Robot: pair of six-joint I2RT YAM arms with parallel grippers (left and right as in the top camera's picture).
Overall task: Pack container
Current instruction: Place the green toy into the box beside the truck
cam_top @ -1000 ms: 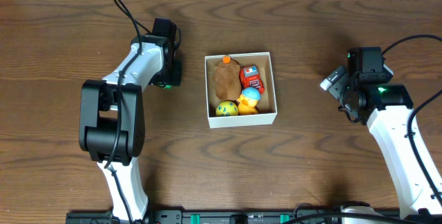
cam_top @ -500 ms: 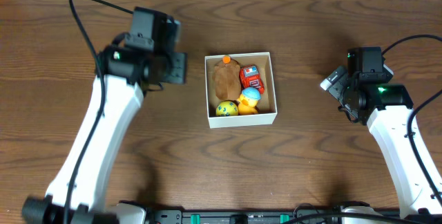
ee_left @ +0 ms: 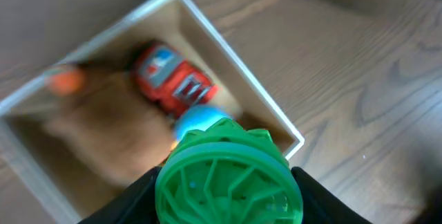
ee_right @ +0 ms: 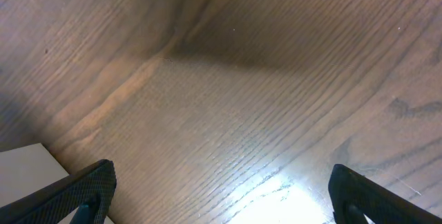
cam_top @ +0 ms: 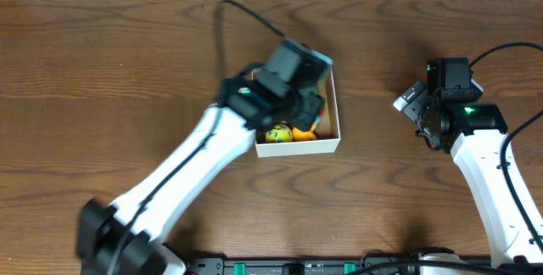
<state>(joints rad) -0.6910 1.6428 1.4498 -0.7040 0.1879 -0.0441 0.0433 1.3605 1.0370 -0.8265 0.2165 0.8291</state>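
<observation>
The container [cam_top: 337, 115] is a small white box at the table's middle, also in the left wrist view [ee_left: 238, 68]. It holds a red toy car [ee_left: 173, 79], a brown plush [ee_left: 103, 131] with an orange tip, a blue-topped yellow duck [ee_left: 200, 119] and a yellow ball [cam_top: 277, 134]. My left gripper [cam_top: 301, 103] hovers over the box's right half, shut on a round green ribbed toy [ee_left: 229, 179] held above the box. My right gripper [cam_top: 410, 99] is open and empty over bare wood to the right of the box [ee_right: 221, 196].
Dark wood table [cam_top: 407, 199] all round the box. My left arm [cam_top: 195, 165] stretches diagonally from the front left across the table to the box. A cable arcs above the box's far side.
My left arm has swung from the far left of the table rightward to over the container, carrying the green toy. The right arm has not moved.
</observation>
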